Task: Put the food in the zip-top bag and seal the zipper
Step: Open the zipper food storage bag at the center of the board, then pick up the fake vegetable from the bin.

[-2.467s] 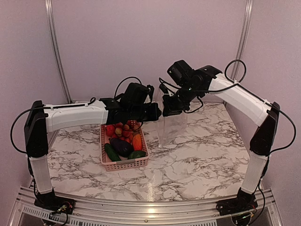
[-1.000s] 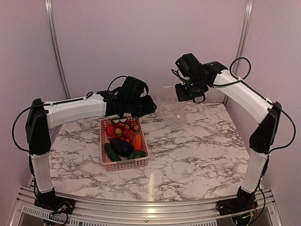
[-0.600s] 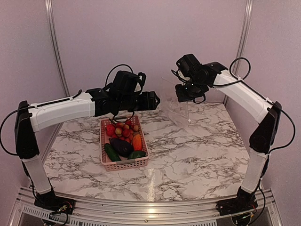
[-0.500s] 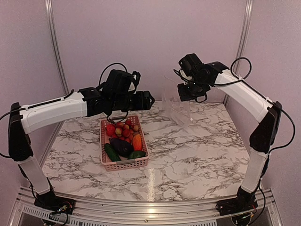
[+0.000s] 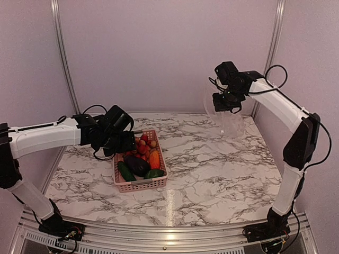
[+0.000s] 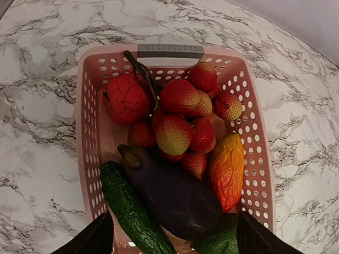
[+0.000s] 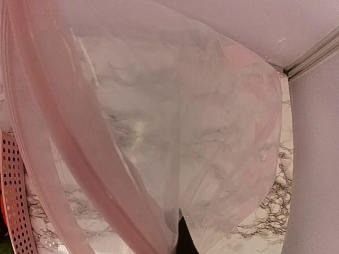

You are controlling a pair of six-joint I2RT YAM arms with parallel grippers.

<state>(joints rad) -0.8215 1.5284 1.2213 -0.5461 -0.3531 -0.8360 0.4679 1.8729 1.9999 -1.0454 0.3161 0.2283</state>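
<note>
The food lies in a pink basket (image 6: 169,51): purple eggplant (image 6: 175,193), dark green cucumber (image 6: 132,211), orange-red fruit (image 6: 226,169), a red tomato (image 6: 126,99) and small red and tan balls (image 6: 174,135). My left gripper (image 6: 175,244) hovers open just above the basket's near end, holding nothing; in the top view the left gripper (image 5: 124,144) sits at the basket's left side. My right gripper (image 5: 222,101) is raised at the back right, shut on the clear zip-top bag (image 5: 226,120), which hangs below it. In the right wrist view the bag (image 7: 201,132) fills the frame and its pinkish zipper (image 7: 69,159) runs diagonally.
The basket (image 5: 139,185) stands left of centre on the marble table (image 5: 212,169). Metal posts (image 5: 63,58) rise in the back corners before the purple walls. The right arm's cable (image 5: 270,71) loops above its forearm.
My left arm let go of the bag, swung down and left to hover over the basket, its jaws opening. The right arm carried the bag up and to the right.
</note>
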